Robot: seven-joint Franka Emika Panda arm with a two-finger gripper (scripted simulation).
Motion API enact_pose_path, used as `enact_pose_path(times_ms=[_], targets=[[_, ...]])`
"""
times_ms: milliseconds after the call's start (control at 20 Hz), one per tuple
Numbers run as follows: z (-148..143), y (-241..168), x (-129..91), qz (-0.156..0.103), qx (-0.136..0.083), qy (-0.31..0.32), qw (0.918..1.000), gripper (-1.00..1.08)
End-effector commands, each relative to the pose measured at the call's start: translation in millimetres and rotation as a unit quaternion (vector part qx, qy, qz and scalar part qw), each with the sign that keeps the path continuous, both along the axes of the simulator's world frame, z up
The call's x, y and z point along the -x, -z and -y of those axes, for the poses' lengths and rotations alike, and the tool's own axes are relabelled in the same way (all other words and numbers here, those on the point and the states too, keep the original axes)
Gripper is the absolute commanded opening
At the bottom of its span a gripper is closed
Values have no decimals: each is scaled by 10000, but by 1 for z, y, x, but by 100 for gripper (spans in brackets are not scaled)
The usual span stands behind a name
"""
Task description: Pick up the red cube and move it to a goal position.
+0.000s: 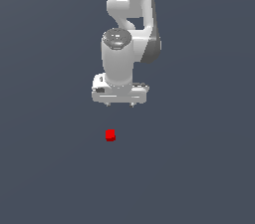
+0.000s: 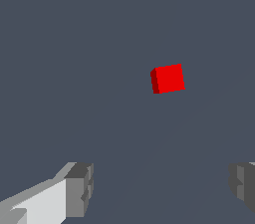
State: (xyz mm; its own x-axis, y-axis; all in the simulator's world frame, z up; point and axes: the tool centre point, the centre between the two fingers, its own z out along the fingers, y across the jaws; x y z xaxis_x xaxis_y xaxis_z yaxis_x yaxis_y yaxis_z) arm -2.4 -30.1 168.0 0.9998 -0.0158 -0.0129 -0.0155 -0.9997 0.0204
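The red cube (image 1: pixel 110 135) is a tiny bright-red block lying alone on the flat dark grey floor. My white gripper (image 1: pixel 120 104) hangs above it and slightly toward the exterior view's right, well clear of it. Its short fingertips (image 1: pixel 107 103) stand wide apart, so it is open and holds nothing. From the wrist camera the red cube (image 2: pixel 168 78) shows ahead of the gripper (image 2: pixel 162 190), outside the gap between the two grey fingertips (image 2: pixel 82 188).
The white arm (image 1: pixel 130 29) rises behind the gripper toward the top of the exterior view. The dark grey floor (image 1: pixel 199 168) spreads on all sides with no other object on it.
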Motion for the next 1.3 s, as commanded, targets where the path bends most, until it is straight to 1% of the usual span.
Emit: enact_pose_path(times_ms=[0,250,500,750,1250], targets=[[0,0,0,0,0,0,10000,100],[2,6,-2,3,-4,-33,10000,100],[9,24,-10,10,-17,-131,9999,100],[20,53,-22,21,-38,-286,9996,100],[41,120,-55,48,-88,-649,9978,100]])
